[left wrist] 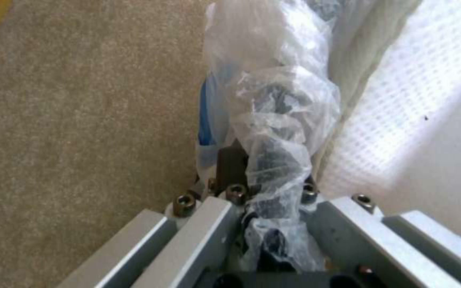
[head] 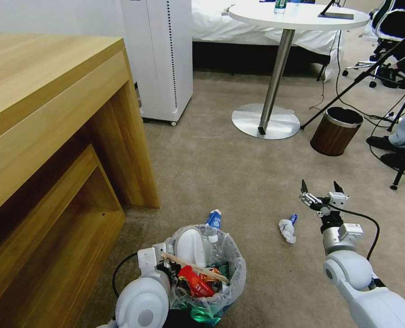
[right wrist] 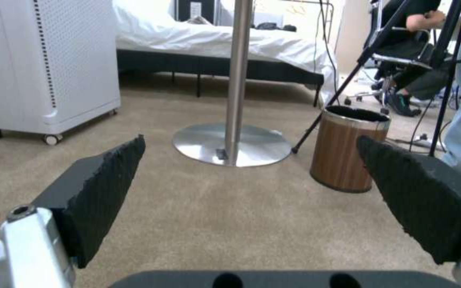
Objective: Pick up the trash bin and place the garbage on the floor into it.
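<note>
Your next pick turns on the crumpled white paper (head: 287,229), low and right of centre in the head view. It lies on the floor (head: 238,182) just down-left of your right gripper (head: 322,189), whose jaws stand wide and empty, and its long axis runs roughly up-and-down the frame. That arm is nearer. Your left gripper (left wrist: 265,200) pinches the trash bin (head: 232,278) rim at bottom centre, the blue-white carton (head: 214,219) just behind it.
</note>
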`<state>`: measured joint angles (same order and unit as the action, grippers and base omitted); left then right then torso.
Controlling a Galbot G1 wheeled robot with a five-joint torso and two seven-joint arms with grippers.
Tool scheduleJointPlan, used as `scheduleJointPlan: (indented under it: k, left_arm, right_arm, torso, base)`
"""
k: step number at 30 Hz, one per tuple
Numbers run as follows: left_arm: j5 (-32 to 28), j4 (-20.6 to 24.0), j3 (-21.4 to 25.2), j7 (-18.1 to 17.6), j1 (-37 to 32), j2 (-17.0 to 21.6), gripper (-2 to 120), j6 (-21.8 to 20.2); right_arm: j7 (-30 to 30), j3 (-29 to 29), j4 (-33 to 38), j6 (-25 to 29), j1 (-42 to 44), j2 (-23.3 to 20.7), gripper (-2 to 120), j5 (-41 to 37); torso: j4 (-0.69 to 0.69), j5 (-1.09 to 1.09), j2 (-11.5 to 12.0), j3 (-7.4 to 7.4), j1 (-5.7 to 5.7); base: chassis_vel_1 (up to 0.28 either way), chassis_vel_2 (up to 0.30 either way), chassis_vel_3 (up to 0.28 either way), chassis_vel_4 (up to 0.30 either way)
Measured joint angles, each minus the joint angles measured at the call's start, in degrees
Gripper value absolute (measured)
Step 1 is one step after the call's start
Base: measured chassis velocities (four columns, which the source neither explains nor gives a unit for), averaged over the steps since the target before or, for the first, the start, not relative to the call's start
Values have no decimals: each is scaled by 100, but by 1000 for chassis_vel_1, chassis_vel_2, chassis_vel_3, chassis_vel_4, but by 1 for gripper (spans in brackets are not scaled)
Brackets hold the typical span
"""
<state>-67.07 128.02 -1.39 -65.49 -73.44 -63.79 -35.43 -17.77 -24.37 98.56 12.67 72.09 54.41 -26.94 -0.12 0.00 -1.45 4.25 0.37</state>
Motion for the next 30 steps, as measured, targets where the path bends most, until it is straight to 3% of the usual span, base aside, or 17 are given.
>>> scheduleJointPlan:
  k: [14, 16, 23, 30]
  left_arm:
    - [-25, 147, 236, -183, -171, 107, 0, 112]
    - [-101, 533, 639, -171, -543, 316, 0, 116]
    - [-65, 1156, 1588, -22, -1314, 692, 0, 212]
    - [-96, 1180, 2022, 48, -1485, 733, 0, 338]
  right_arm:
    - [156, -43, 7, 137, 26, 2, 100, 78]
    - [154, -60, 71, 116, 65, -38, 100, 71]
    - [102, -271, 432, 32, 351, -13, 100, 58]
    - [-41, 33, 168, -61, -13, 65, 100, 123]
  torso:
    - [0, 0, 0, 0, 0]
    - [0, 0, 0, 0, 0]
    - [0, 0, 0, -1, 0]
    - [0, -1, 0, 0, -1]
  base:
    - [0, 0, 0, 0]
    - [0, 0, 0, 0]
    - [0, 0, 0, 0]
    - [0, 0, 0, 0]
